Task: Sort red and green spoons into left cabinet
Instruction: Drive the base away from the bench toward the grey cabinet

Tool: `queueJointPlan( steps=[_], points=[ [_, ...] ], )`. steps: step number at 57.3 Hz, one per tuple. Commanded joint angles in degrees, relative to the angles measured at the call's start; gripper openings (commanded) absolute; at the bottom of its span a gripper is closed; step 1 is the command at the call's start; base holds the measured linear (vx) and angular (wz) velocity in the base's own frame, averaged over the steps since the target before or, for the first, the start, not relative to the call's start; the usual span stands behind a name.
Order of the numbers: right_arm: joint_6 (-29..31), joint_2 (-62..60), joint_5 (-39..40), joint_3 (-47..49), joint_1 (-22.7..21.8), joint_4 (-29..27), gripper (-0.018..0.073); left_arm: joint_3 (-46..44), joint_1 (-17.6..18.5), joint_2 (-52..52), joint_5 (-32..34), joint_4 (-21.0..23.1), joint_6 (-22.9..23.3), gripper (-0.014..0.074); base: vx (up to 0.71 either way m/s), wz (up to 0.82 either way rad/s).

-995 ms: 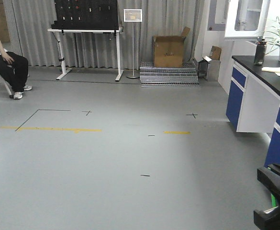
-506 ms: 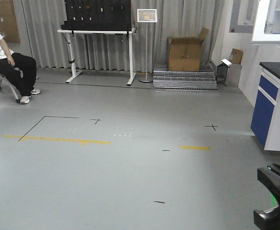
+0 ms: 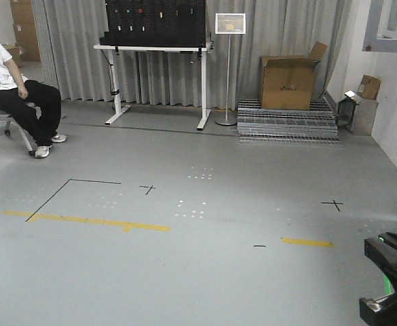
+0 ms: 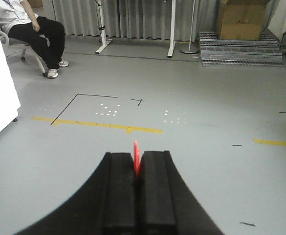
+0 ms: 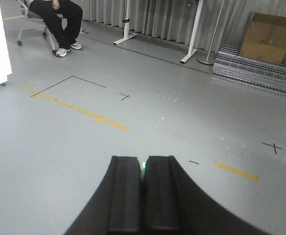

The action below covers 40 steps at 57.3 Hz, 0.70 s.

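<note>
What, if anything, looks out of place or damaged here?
Nothing stands out. The red spoon sits clamped in the left jaws, the green spoon in the right jaws; nothing spilled on the floor.

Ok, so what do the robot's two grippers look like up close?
Both look alike. The left gripper has two matte black fingers with squared tips, flaring into a curved black base. The right gripper has the same black squared fingers and flared base. No cables or markings show.
</note>
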<state>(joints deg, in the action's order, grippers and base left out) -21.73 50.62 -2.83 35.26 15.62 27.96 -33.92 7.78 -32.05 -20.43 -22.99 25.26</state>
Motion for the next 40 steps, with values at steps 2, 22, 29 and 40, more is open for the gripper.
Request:
queueJointPlan(
  steps=[2,22,29,40],
  points=[
    [0.1,-0.7,4.1,1.7,-0.1,0.2,-0.0006,-1.6,0.2,0.1,4.1,-0.3,0.6,0.0065,0.64,0.04],
    [0.1,-0.7,4.1,1.7,-0.1,0.2,-0.0006,-1.6,0.2,0.1,4.1,-0.3,0.6,0.0065,0.65,-0.04],
    [0.1,-0.7,4.1,1.7,-0.1,0.2,-0.0006,-1.6,0.2,0.1,4.1,-0.3,0.6,0.0065,0.67,-0.11],
    [0.1,-0.7,4.1,1.7,-0.1,0.2,-0.0006,-1.7,0.2,0.1,4.1,-0.3,0.6,0.0065,0.67,-0.14]
  ],
)
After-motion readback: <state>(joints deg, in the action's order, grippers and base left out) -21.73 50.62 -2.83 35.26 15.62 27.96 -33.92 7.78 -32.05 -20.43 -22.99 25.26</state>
